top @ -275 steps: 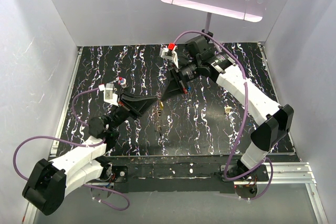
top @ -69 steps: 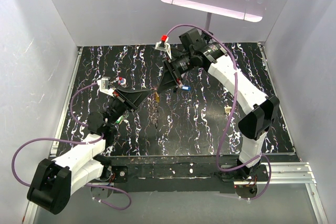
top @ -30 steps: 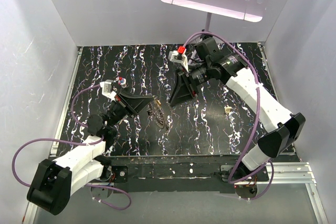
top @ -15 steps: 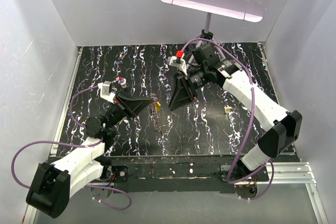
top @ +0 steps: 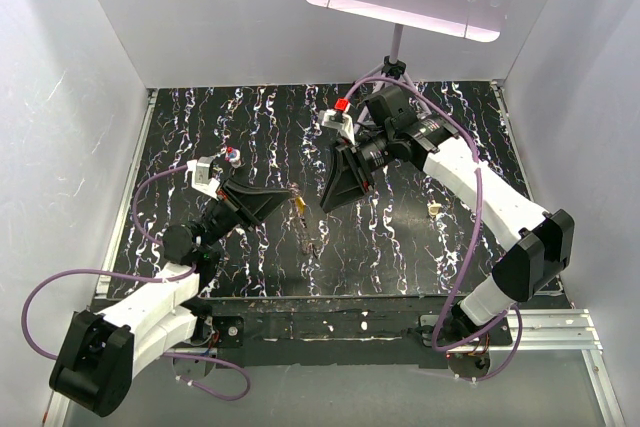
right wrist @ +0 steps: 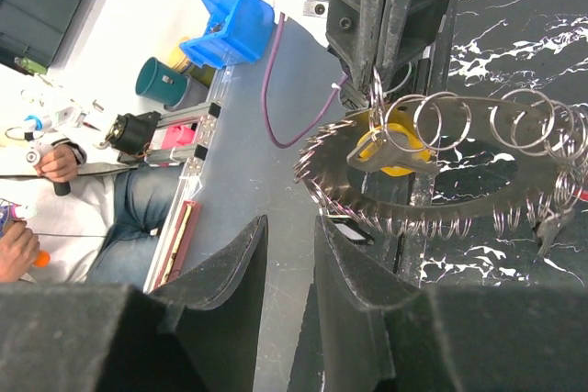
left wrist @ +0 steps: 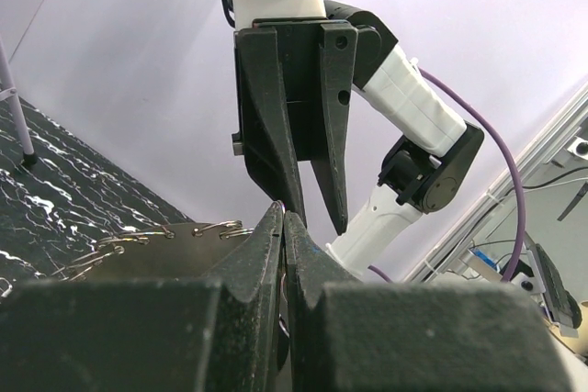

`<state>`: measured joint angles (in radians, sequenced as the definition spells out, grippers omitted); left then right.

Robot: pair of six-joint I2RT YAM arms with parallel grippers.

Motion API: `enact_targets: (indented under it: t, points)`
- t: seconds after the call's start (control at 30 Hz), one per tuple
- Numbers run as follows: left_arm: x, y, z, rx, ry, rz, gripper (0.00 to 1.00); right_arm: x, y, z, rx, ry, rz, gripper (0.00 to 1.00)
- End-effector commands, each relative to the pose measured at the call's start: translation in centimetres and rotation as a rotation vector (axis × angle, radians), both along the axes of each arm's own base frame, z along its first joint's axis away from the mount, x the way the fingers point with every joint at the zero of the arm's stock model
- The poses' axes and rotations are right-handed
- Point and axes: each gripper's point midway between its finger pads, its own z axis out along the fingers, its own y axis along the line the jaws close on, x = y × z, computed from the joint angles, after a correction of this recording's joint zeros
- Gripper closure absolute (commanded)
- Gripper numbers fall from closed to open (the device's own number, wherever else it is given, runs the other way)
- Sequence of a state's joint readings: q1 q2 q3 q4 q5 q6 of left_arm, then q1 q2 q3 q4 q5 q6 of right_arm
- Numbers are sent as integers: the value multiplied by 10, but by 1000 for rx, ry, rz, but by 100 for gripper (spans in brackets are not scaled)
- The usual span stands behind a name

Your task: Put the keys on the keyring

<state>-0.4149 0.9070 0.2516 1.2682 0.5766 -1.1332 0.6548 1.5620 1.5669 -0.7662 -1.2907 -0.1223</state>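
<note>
My left gripper [top: 291,193] is shut on the keyring [top: 303,217], pinching one of its small wire loops, and holds it above the table's middle. The keyring is a grey toothed ring with several wire loops; it is at the upper right of the right wrist view [right wrist: 432,204]. A yellow key [right wrist: 390,150] hangs on it next to the left fingers [right wrist: 386,6], and also shows from above [top: 300,205]. My right gripper [top: 326,203] is open and empty, just right of the ring, its tips [right wrist: 289,227] short of the toothed rim. In the left wrist view my shut tips [left wrist: 283,218] point at the right fingers [left wrist: 276,126].
A beige key [top: 434,209] lies on the black marbled table [top: 400,237] at the right. Small red and blue keys [top: 232,155] lie at the left, behind my left wrist. A tripod stand [top: 397,52] with a lamp panel is at the back. White walls enclose the table.
The right gripper has drawn back right from the ring and now sits a little nearer and lower. The keyring has swung under the left gripper, which stays shut on it.
</note>
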Motion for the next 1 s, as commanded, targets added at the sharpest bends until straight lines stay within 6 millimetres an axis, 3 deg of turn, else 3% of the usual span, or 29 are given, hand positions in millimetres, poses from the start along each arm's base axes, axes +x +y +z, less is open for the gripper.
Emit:
enact_targets:
  t: [0.0, 0.57, 0.97]
  points:
    - [-10, 5, 16, -34, -86, 11, 100, -8, -4, 15, 51, -19, 22, 65]
    - [-14, 5, 18, -32, -108, 8, 100, -7, -1, 13, 56, 24, 33, 65]
    - [-13, 4, 19, -30, -121, 0, 100, 13, 17, 8, -29, 50, -56, 65]
